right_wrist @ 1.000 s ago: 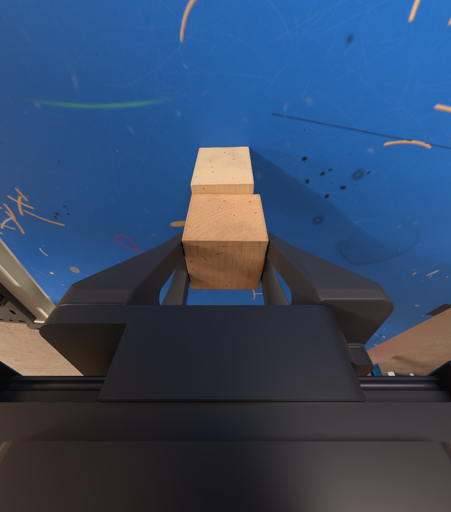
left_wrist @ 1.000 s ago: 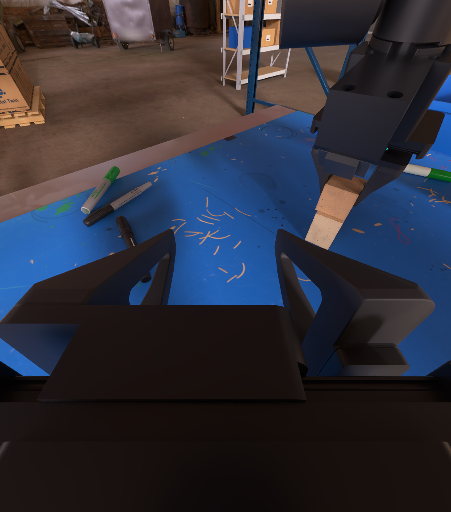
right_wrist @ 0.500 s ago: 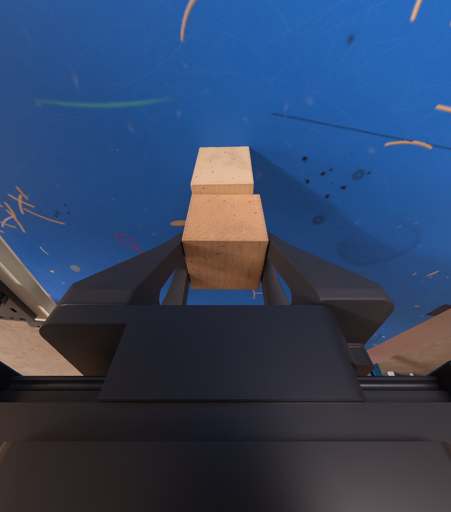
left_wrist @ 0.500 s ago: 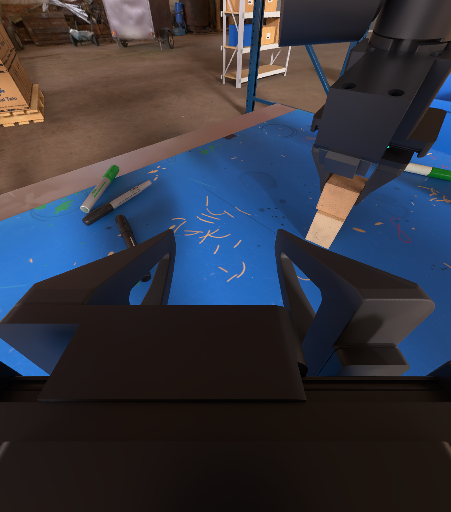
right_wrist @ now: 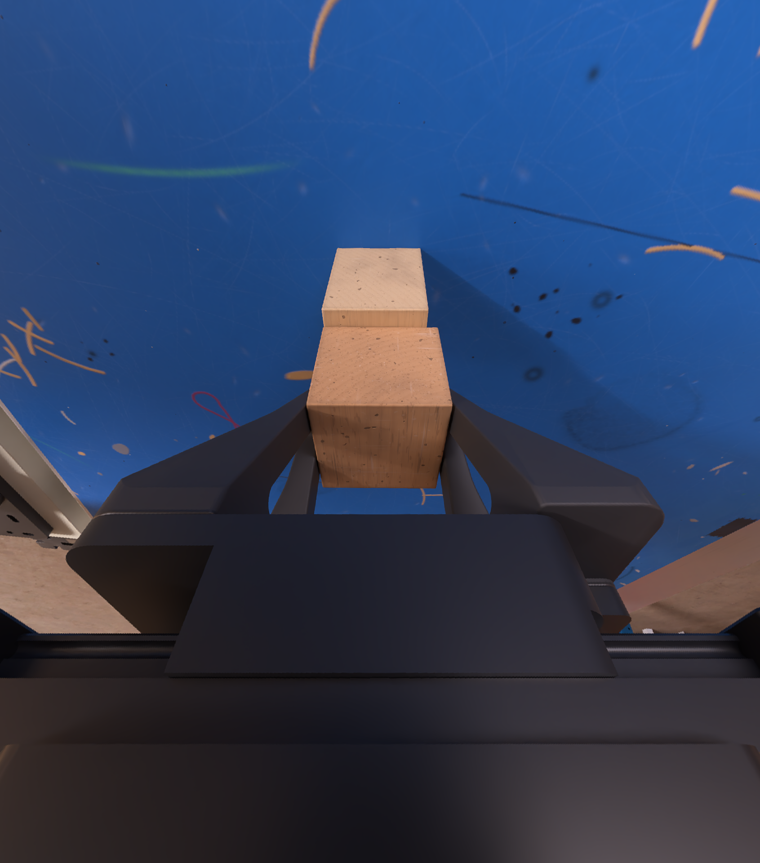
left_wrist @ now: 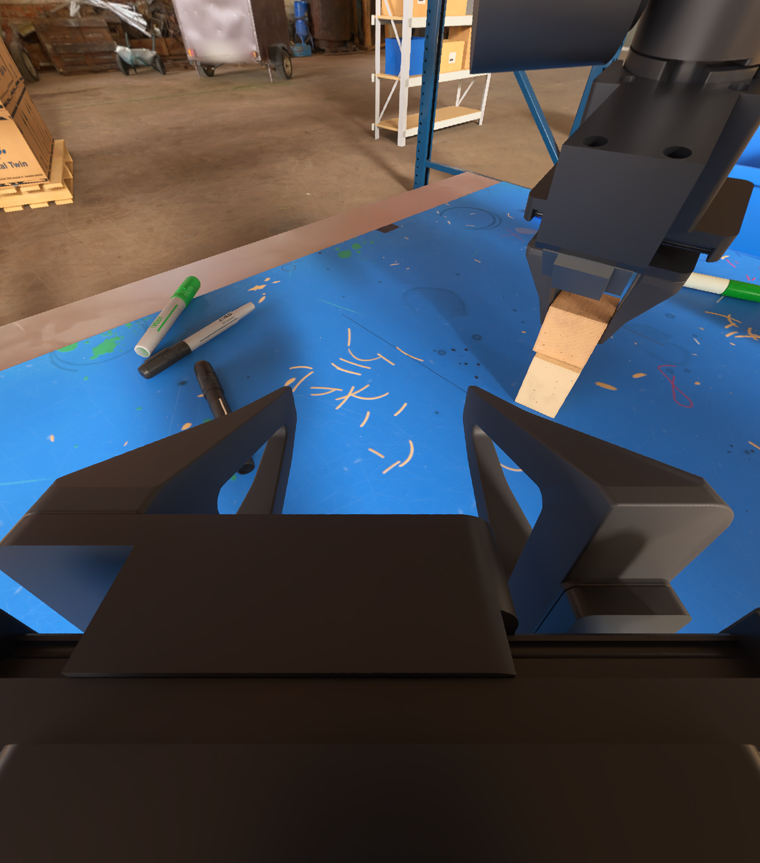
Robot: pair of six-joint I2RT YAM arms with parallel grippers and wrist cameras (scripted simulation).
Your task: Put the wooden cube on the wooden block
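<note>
Right gripper (right_wrist: 379, 411) clamps the wooden cube (right_wrist: 378, 406) btwn both fingers, directly above the paler wooden block (right_wrist: 375, 287), which stands on the blue table (right_wrist: 182, 116); whether cube and block touch can't be told. Left gripper (left_wrist: 379, 411), jaws wide w/ nothing btwn them, hangs over the table well apart from the block. Beyond: green marker (left_wrist: 168, 315), black marker (left_wrist: 196, 340) near the table edge.

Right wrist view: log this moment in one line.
right claw shut on wooden cube | cube over wooden block | left claw open
</note>
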